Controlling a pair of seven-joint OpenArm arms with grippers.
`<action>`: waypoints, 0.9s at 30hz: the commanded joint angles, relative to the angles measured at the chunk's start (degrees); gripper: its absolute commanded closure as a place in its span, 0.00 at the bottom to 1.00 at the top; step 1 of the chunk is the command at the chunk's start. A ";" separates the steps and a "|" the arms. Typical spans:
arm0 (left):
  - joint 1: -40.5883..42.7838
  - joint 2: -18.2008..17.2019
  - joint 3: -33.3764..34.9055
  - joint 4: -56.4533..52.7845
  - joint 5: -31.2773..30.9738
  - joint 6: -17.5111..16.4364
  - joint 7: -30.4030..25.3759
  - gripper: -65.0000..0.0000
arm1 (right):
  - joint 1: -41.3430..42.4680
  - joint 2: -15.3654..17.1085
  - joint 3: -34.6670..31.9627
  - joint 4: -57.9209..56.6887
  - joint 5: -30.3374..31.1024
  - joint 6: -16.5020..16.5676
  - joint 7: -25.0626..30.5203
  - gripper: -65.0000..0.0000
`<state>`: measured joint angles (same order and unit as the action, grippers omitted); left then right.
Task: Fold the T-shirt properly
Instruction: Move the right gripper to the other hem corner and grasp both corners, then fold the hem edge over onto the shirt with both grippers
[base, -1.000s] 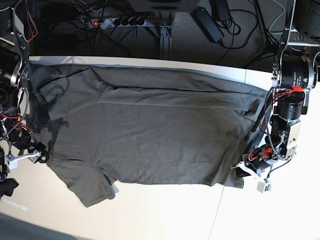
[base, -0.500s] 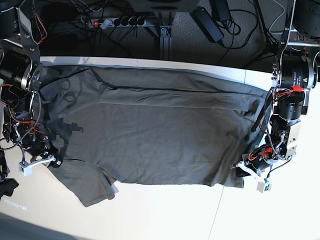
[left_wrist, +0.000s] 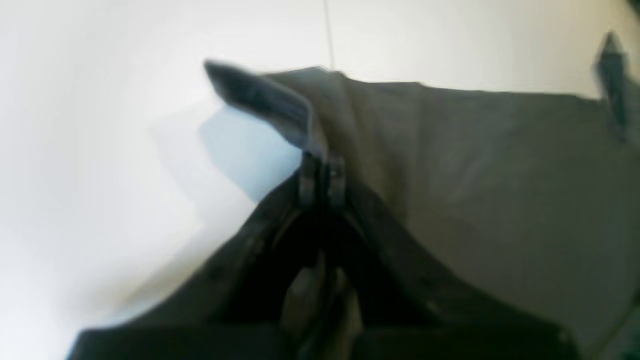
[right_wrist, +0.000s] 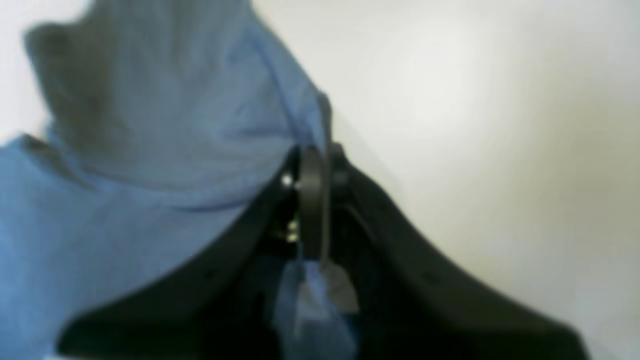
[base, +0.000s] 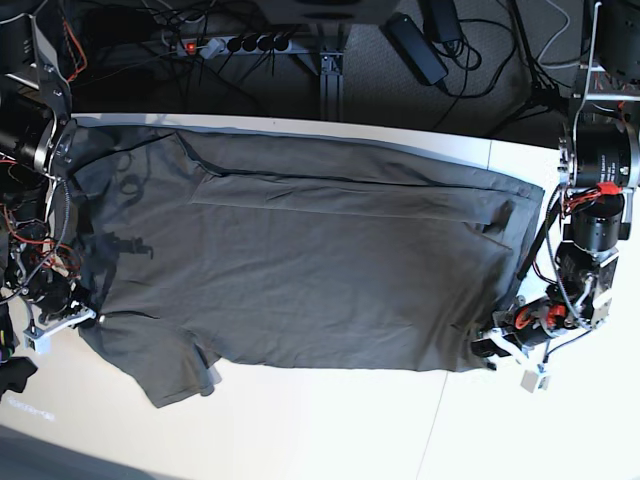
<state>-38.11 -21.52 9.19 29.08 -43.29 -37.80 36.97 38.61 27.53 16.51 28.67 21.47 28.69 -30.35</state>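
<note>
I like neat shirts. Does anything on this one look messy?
Yes. One sleeve of the T-shirt sticks out crookedly at the near edge, with a bunched fold beside it. The right gripper and left gripper each pinch a shirt corner.

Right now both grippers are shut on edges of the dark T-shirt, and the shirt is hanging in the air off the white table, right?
Not quite. Both the left gripper and the right gripper are shut on the T-shirt, but the base view shows it spread out on the white table, with only the pinched edges raised.
</note>
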 joint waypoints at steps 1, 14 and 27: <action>-1.81 -0.96 -0.11 1.62 -2.32 -2.20 0.87 1.00 | 1.49 1.88 0.07 2.10 2.27 3.10 -0.07 1.00; 3.15 -8.26 -0.09 12.04 -18.45 -2.20 17.77 1.00 | -16.00 7.98 0.09 24.96 17.59 3.72 -8.98 1.00; 19.91 -11.19 -0.11 35.39 -20.96 -2.20 22.38 1.00 | -30.01 9.57 2.29 36.11 19.47 3.65 -9.79 1.00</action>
<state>-17.04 -31.70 9.47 63.66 -63.44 -38.59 60.05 7.70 35.40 18.04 63.83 40.29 28.86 -41.19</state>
